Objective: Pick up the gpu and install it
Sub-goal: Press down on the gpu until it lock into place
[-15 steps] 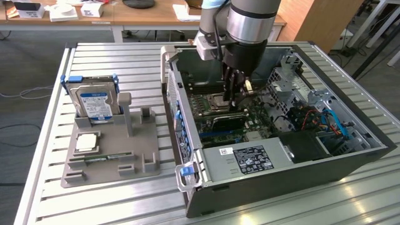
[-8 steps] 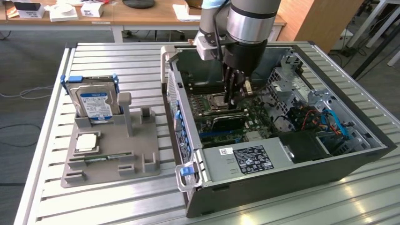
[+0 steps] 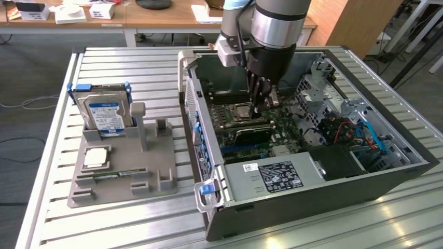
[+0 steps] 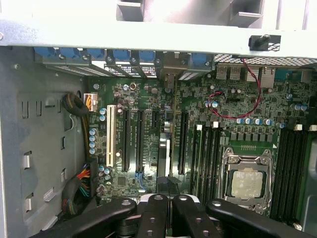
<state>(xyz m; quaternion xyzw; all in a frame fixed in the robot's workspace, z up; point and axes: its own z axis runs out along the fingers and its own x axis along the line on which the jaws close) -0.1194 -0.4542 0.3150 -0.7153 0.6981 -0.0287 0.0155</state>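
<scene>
The gpu shows in the wrist view as a thin dark card seen edge-on, standing upright among the long black expansion slots of the green motherboard. My gripper is shut, its black fingers drawn together right over the card's top edge. Whether they pinch that edge or only rest above it I cannot make out. In the exterior view the gripper reaches down inside the open computer case, just beside the processor socket.
On the exterior view's left, a grey stand holds a silver hard drive, a processor and a memory stick. The case walls, a power supply and cables hem the gripper in.
</scene>
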